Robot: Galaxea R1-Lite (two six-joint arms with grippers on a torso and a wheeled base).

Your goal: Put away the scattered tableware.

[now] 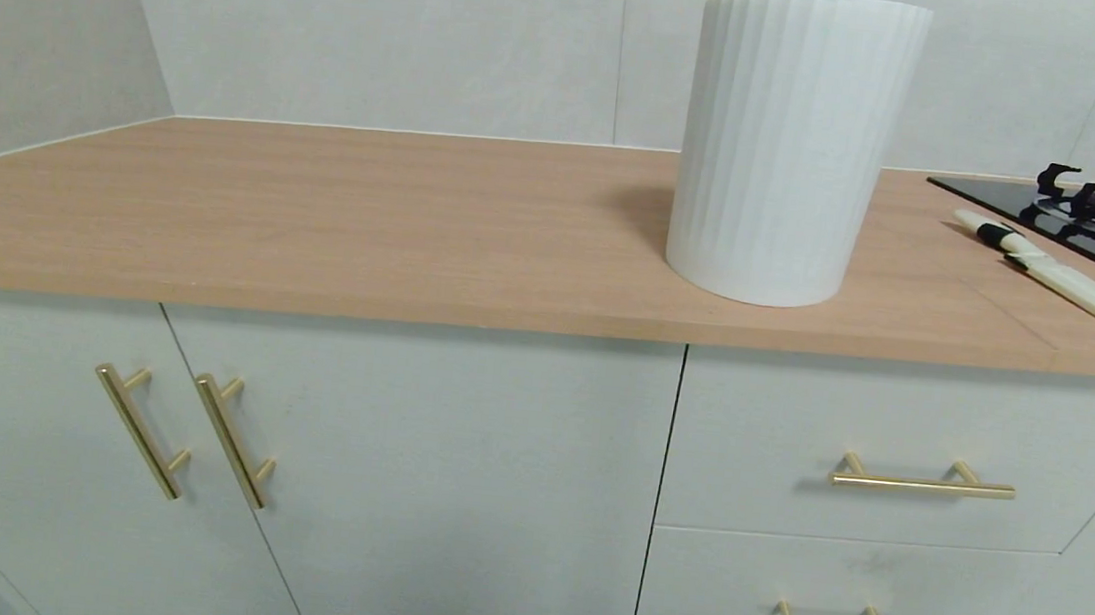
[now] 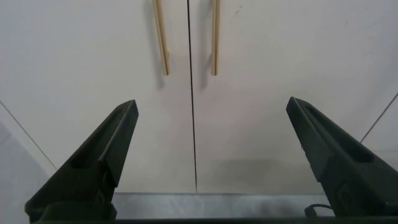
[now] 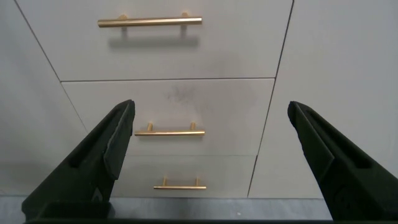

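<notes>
Tall white ribbed holder (image 1: 784,149): upright cylinder, slightly wider at top, standing right of middle on worktop (image 1: 365,220), close to front edge; inside hidden. Cream knife (image 1: 1063,279): black band between handle and blade, lying flat at worktop's right end, set diagonally, handle toward back, tip toward front right corner. Knife and holder near each other, not touching.

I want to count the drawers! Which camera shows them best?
The right wrist view: it faces the drawers straight on, three handles showing. The head view shows two from above, under the counter. The left wrist view faces cupboard doors.
</notes>
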